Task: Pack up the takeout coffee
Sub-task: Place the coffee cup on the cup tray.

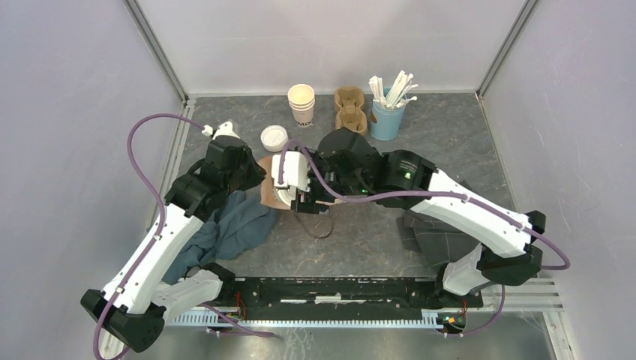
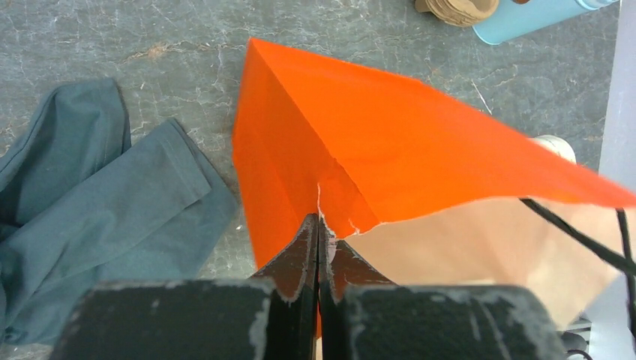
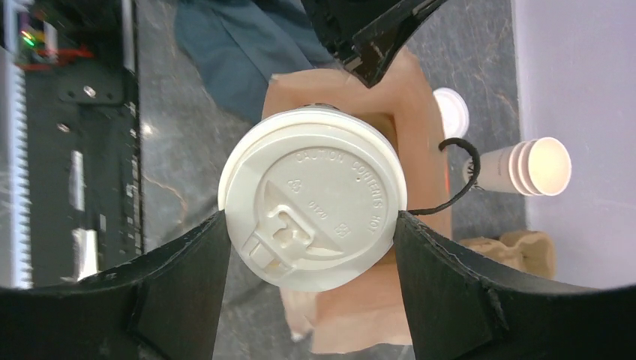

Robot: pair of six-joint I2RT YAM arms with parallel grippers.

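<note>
My right gripper is shut on a takeout coffee cup, one finger on each side just under its white sip lid. It holds the cup upright over the open mouth of a brown paper bag. In the top view the right gripper is over the bag at mid-table. My left gripper is shut on the bag's rim and holds it up; in the left wrist view the bag's wall glows orange. The second lidded cup is not in view.
A stack of lidless cups, a stack of lids, a cardboard cup carrier and a blue cup of stirrers stand at the back. A blue-grey cloth lies left of the bag, and a dark cloth lies under the right arm.
</note>
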